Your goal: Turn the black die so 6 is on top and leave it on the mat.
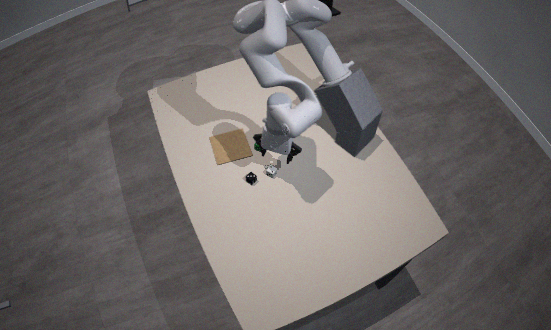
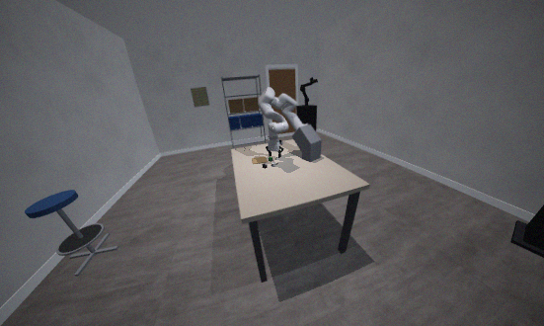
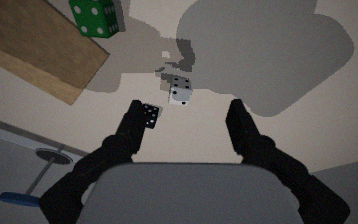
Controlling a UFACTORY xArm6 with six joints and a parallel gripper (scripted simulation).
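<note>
The black die (image 1: 251, 178) (image 2: 265, 166) (image 3: 151, 116) lies on the table, off the mat. In the wrist view the left finger partly covers it; several white pips show, but I cannot tell its top number. The tan mat (image 1: 222, 153) (image 2: 259, 160) (image 3: 46, 60) lies flat. The white die (image 1: 271, 170) (image 2: 274, 164) (image 3: 180, 92) sits on the table beside the black die, apart from it. The green die (image 1: 257, 146) (image 3: 94, 19) is beside the mat, partly hidden by a finger in the top view. My gripper (image 1: 276, 157) (image 2: 274, 157) (image 3: 185, 110) is open and empty above the table.
The table's left edge (image 1: 176, 175) runs beyond the mat and black die. The grey robot pedestal (image 1: 354, 112) (image 2: 307, 143) stands at the right side of the table. The arm's shadows fall across the mat and around the white die.
</note>
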